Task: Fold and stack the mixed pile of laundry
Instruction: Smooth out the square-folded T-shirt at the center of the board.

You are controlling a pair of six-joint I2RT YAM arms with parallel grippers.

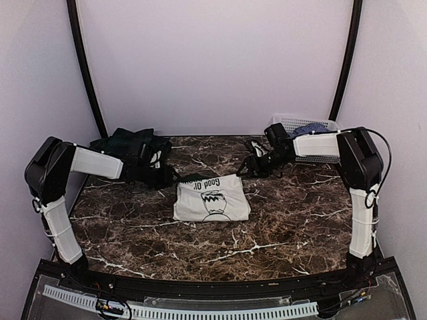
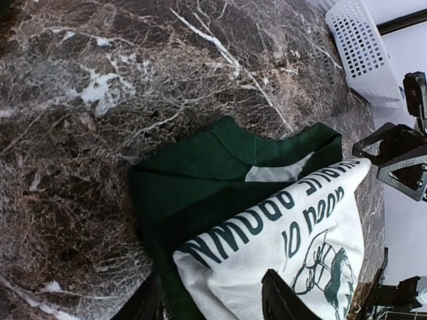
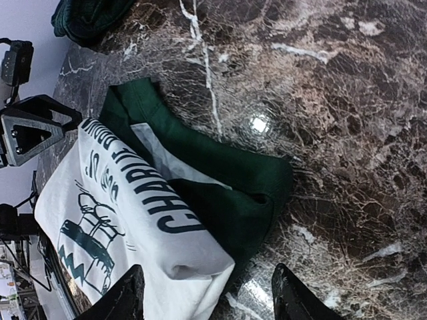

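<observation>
From above, my left claw [image 1: 163, 175] and my right claw [image 1: 248, 167] are low over the dark stone table [image 1: 287, 220]. The folded white shirt [image 1: 212, 199] lies flat between them, a little closer to my bases than both claws. Each claw is just beside a far corner of it, but I cannot tell if they touch it. The dark green plaid cloth [image 1: 130, 143] sits in a heap behind my left claw. The white basket [image 1: 303, 124] is behind my right claw, and the blue check shirt [image 1: 308, 129] is inside it. From my left wrist, the left claw [image 2: 213, 307] has its two fingers [image 2: 283, 303] apart, and they hold nothing. The white shirt [image 2: 287, 247] lies under and in front of this claw, with its dark green parts sticking out at the folded edge. My right claw [image 2: 400, 167] is across the shirt from it, and the basket [image 2: 363, 47] is far past that. From my right wrist, the right claw [image 3: 207, 300] is spread apart too, with nothing in it. The white shirt [image 3: 133, 220] lies just in front of it, green letters up. My left claw [image 3: 30, 130] is on the other side of the shirt, and the plaid cloth [image 3: 87, 17] is far beyond.
</observation>
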